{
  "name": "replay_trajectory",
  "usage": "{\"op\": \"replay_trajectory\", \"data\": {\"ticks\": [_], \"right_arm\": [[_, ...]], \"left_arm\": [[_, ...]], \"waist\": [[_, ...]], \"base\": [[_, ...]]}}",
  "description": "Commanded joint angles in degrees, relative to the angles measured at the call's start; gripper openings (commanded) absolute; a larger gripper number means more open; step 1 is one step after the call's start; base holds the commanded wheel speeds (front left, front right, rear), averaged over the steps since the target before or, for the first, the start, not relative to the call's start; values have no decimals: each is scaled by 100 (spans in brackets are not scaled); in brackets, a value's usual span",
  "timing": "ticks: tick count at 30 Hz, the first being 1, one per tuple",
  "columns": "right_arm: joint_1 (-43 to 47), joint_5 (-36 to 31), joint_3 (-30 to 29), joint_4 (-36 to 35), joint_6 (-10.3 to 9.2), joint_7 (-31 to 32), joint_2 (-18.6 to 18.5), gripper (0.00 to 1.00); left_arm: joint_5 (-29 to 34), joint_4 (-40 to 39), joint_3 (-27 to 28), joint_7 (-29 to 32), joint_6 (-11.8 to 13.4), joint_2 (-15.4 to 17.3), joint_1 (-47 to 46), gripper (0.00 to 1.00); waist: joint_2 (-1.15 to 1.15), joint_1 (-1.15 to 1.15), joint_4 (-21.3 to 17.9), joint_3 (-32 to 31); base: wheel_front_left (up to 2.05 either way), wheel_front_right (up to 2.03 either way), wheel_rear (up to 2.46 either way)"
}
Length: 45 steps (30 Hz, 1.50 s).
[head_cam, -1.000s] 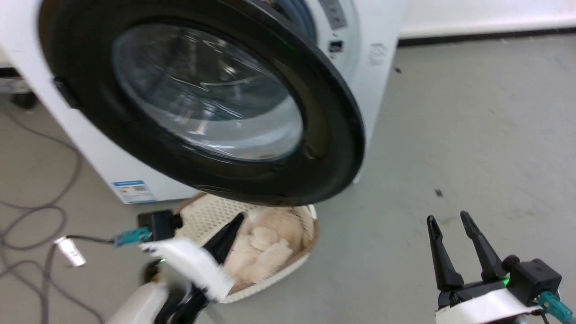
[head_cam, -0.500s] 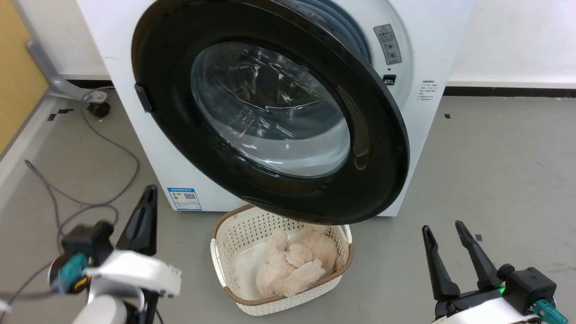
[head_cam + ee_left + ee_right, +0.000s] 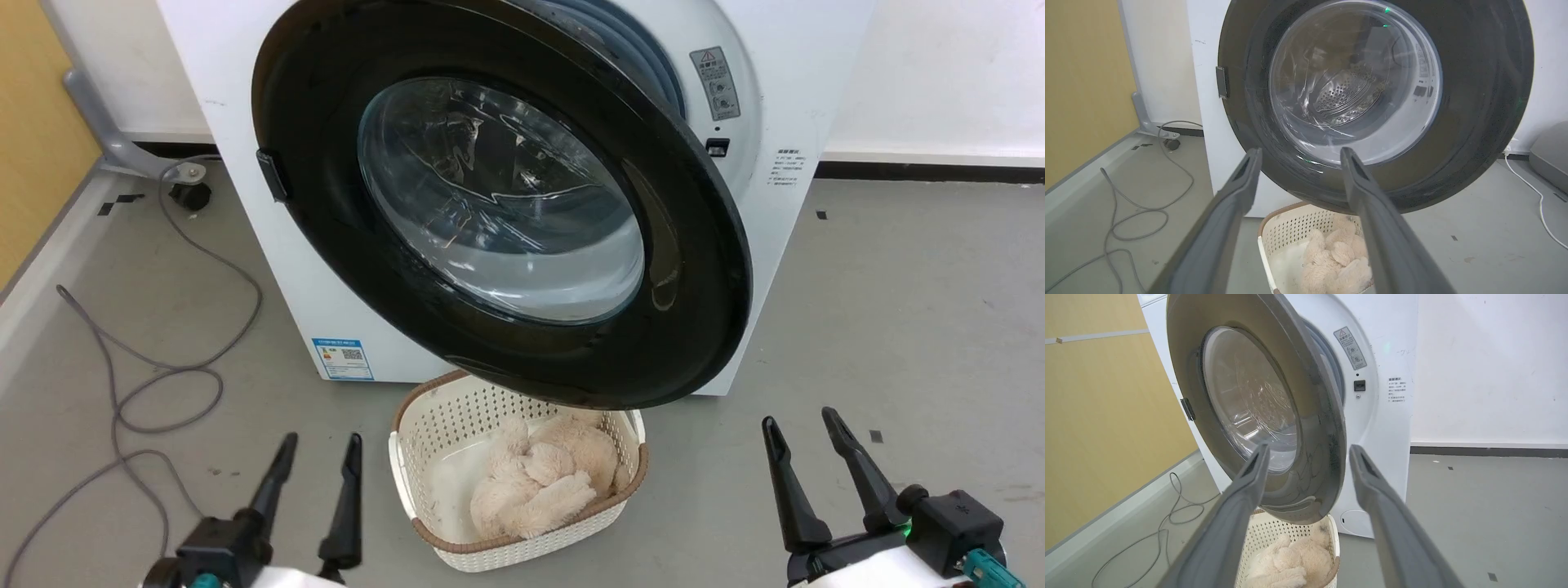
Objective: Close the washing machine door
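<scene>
The washing machine door (image 3: 506, 204), round with a wide black rim and a clear glass bowl, stands partly open, hinged at its left side, its right edge swung out from the white washing machine (image 3: 784, 98). The door (image 3: 1372, 94) faces the left wrist view, steel drum visible through the glass. In the right wrist view the door (image 3: 1257, 404) is seen at an angle, ajar. My left gripper (image 3: 317, 453) is open low at the left, well short of the door. My right gripper (image 3: 800, 433) is open at the lower right, apart from the door's free edge.
A cream perforated basket (image 3: 424, 433) with beige plush inside sits on the floor under the door's lower rim. Grey cables (image 3: 163, 367) loop over the floor at the left. A yellow panel (image 3: 33, 131) borders the left side. Grey floor stretches to the right.
The head camera has risen and pulled back, bringing more of the machine into view. My left arm swung from the basket area leftward and now points fingers forward. The right gripper barely moved.
</scene>
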Motion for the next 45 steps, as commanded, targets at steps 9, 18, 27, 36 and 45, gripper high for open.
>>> {"op": "replay_trajectory", "data": {"ticks": [9, 18, 27, 36, 45], "right_arm": [[31, -74, -2, 1, 5, -26, -63, 54], [-601, -76, 700, -78, 5, -26, -753, 0], [-2109, 625, 1531, 287, 5, 312, -1789, 0], [-3363, 1502, 1658, 1051, 5, 695, -2441, 0], [-4451, 2066, 1396, 1982, 5, 945, -2694, 0]], "left_arm": [[379, 130, 89, -24, -305, -261, 32, 100], [649, 124, 221, -25, -488, -545, -222, 100], [845, 118, 264, -25, -651, -764, -551, 100], [985, 91, 320, -25, -791, -993, -889, 100], [1059, 17, 349, -25, -885, -1152, -1152, 100]], "waist": [[0, 0, 74, 161], [0, 0, 345, 579], [0, 0, 685, 1158], [0, 0, 1029, 1715], [0, 0, 1241, 2209]], "base": [[0, 0, 0], [0, 0, 0], [0, 0, 0], [0, 0, 0], [0, 0, 0]]}}
